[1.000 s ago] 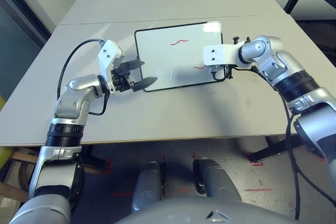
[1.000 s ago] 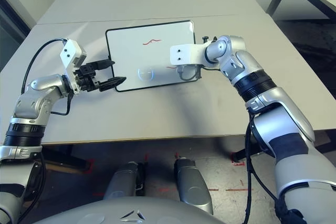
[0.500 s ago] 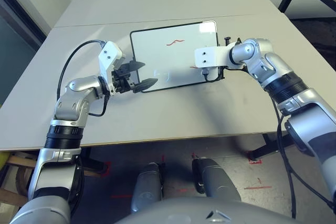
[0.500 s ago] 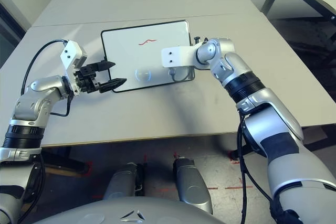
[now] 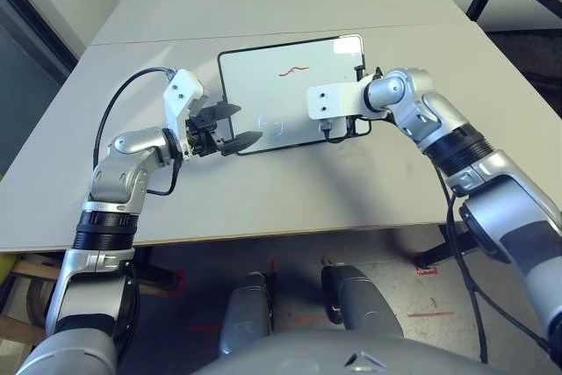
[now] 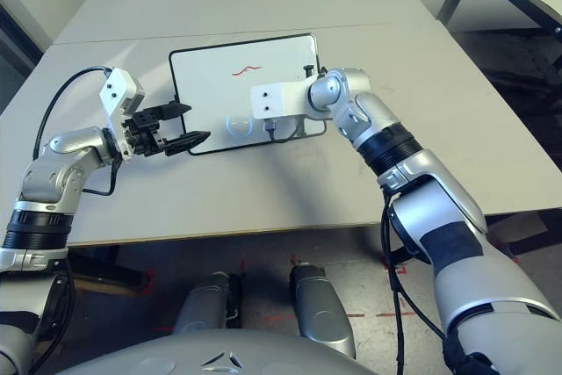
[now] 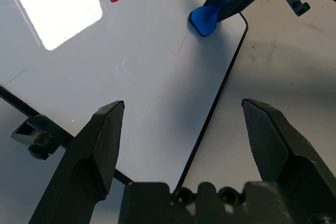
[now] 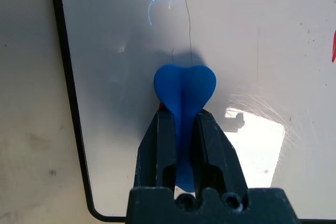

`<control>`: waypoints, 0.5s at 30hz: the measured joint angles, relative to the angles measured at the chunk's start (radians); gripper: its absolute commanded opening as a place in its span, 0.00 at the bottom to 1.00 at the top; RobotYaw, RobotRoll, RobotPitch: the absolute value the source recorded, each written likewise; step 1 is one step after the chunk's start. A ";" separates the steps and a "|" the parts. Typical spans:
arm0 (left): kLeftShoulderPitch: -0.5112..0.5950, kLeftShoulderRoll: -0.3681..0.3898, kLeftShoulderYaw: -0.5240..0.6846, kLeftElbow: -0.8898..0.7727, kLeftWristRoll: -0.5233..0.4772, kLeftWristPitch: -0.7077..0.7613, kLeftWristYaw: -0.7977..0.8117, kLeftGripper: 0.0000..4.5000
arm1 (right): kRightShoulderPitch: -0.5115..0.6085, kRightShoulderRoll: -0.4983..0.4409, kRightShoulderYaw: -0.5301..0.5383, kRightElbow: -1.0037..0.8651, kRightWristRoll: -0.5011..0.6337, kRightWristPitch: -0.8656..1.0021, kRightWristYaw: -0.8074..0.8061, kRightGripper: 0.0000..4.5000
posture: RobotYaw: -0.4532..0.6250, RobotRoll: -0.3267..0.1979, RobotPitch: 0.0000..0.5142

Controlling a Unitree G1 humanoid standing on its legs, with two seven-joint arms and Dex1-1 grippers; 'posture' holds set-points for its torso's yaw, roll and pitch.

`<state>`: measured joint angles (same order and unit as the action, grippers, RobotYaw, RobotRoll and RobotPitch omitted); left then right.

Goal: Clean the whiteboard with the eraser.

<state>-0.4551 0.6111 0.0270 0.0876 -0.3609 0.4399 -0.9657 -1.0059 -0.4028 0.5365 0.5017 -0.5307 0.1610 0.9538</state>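
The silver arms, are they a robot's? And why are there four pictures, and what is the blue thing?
Yes, they belong to a robot standing at a grey table. Two pictures come from cameras in its head, looking down over its arms. The other two come from small cameras on its wrists, looking along its black fingers. On the table lies a whiteboard with a red squiggle on it. The blue thing is the eraser. The right hand pinches it and presses it on the board. The left hand is open and holds nothing, with its fingers over the board's left edge.
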 measured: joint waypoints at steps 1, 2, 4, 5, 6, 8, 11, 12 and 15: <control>0.000 0.000 0.000 0.000 0.000 0.000 0.000 1.00 | 0.001 0.000 0.000 -0.004 -0.002 0.001 0.002 0.05 | 0.33 0.62 0.22; 0.000 0.000 0.000 0.000 0.000 0.000 0.000 1.00 | 0.003 0.001 0.000 -0.009 -0.002 0.002 0.005 0.05 | 0.33 0.62 0.22; 0.000 0.000 0.000 0.000 0.000 0.000 0.000 1.00 | 0.005 0.002 0.000 -0.019 -0.002 0.008 0.012 0.05 | 0.33 0.62 0.22; 0.000 0.000 0.000 0.000 0.000 0.000 0.000 1.00 | 0.005 0.003 0.000 -0.023 -0.003 0.009 0.014 0.05 | 0.33 0.62 0.22; 0.000 0.000 0.000 0.000 0.000 0.000 0.000 1.00 | 0.006 0.003 0.000 -0.026 -0.005 0.009 0.015 0.05 | 0.33 0.62 0.22; 0.000 0.000 0.000 0.000 0.000 0.000 0.000 1.00 | 0.006 0.000 0.001 -0.027 -0.007 0.004 0.015 0.05 | 0.33 0.62 0.22; 0.000 0.000 0.000 0.000 0.000 0.000 0.000 1.00 | 0.006 -0.011 0.003 -0.027 -0.019 -0.011 0.014 0.05 | 0.33 0.62 0.22; 0.000 0.000 0.000 0.000 0.000 0.000 0.000 1.00 | 0.007 -0.014 0.003 -0.028 -0.023 -0.017 0.013 0.05 | 0.33 0.62 0.22; 0.000 0.000 0.000 0.000 0.000 0.000 0.000 1.00 | 0.013 -0.032 0.003 -0.032 -0.028 -0.027 0.013 0.05 | 0.32 0.62 0.23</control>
<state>-0.4551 0.6107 0.0270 0.0880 -0.3609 0.4395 -0.9658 -0.9929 -0.4345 0.5397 0.4699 -0.5589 0.1340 0.9669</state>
